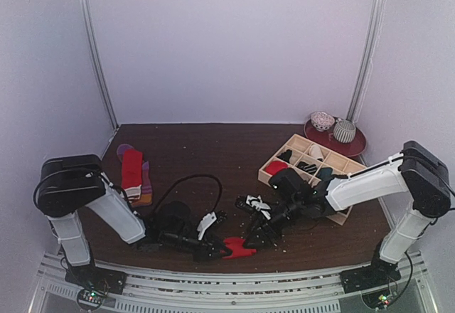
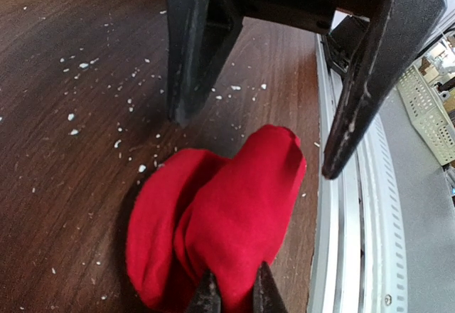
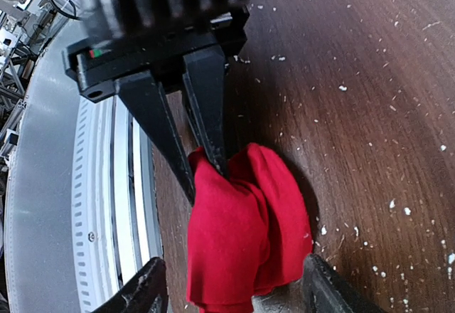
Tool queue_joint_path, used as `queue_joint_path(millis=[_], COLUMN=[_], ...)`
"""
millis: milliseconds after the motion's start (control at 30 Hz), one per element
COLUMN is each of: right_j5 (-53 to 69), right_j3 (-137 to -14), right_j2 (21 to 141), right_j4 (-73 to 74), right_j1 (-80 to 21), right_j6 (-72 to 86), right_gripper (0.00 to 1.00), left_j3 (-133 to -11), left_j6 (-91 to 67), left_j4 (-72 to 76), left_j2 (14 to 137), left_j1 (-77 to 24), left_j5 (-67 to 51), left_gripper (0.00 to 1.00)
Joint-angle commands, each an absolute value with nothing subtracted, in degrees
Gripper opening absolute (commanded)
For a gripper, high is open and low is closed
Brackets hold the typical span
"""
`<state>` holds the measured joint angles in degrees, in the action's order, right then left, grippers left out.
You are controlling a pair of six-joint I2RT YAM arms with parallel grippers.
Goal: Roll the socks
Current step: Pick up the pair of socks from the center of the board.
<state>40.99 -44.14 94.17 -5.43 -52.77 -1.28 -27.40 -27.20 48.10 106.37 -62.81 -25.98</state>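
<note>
A red sock (image 1: 239, 247) lies bunched near the table's front edge. My left gripper (image 2: 234, 299) is shut on its near end, with a fold of red fabric pinched between the fingertips (image 2: 207, 297). My right gripper (image 3: 234, 293) is open and straddles the other end of the red sock (image 3: 245, 235). One finger is just clear of the cloth and the other is at its edge. In the top view the two grippers face each other, left gripper (image 1: 215, 252) and right gripper (image 1: 254, 241). More socks (image 1: 133, 174), red with purple and orange, are stacked at the left.
A pale wooden grid tray (image 1: 338, 162) stands at the right with a red bundle (image 1: 276, 166) in a near compartment. Behind it is a red plate (image 1: 353, 145) with two small bowls. The metal rail (image 2: 341, 256) runs just beside the sock. White crumbs dot the wood.
</note>
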Motion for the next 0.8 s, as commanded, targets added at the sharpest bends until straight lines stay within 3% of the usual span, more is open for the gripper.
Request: queue_joint_path(millis=[0, 100, 167, 433, 467, 500, 533, 767], right_j5=[42.51, 40.71, 41.33, 37.02, 35.19, 33.61, 32.90, 30.56], right_j3=[-47.78, -48.89, -49.19, -48.75, -48.44, -47.95, -47.72, -47.57], right_j2=[96.50, 97.66, 98.53, 101.75, 101.70, 101.43, 101.06, 100.82], right_j4=[-0.23, 1.70, 1.61, 1.78, 1.10, 0.57, 0.19, 0.16], right_j1=[-53.98, -54.22, -54.26, -55.57, -55.59, -55.59, -55.60, -55.71], right_j6=[-2.88, -2.72, -1.95, 0.75, 1.31, 1.61, 1.70, 1.87], right_gripper=[0.65, 0.67, 0.74, 0.74, 0.81, 0.95, 0.99, 1.00], left_j3=[-24.86, -24.87, -25.00, -25.11, -25.13, -25.14, -25.21, -25.32], left_j6=[-27.58, -27.57, -27.36, -25.85, -25.74, -25.75, -25.75, -25.69], left_j4=[28.61, 29.25, 29.43, 28.92, 29.12, 29.22, 29.26, 29.82], left_j2=[111.75, 111.79, 111.95, 112.22, 112.28, 112.32, 112.39, 112.59], left_j1=[-62.41, -62.32, -62.32, -62.11, -62.06, -61.97, -61.96, -61.88], left_j5=[-22.25, -22.13, -22.23, -22.34, -22.40, -22.48, -22.50, -22.84], left_gripper=[0.00, 0.00, 0.00, 0.00, 0.00, 0.00, 0.00, 0.00])
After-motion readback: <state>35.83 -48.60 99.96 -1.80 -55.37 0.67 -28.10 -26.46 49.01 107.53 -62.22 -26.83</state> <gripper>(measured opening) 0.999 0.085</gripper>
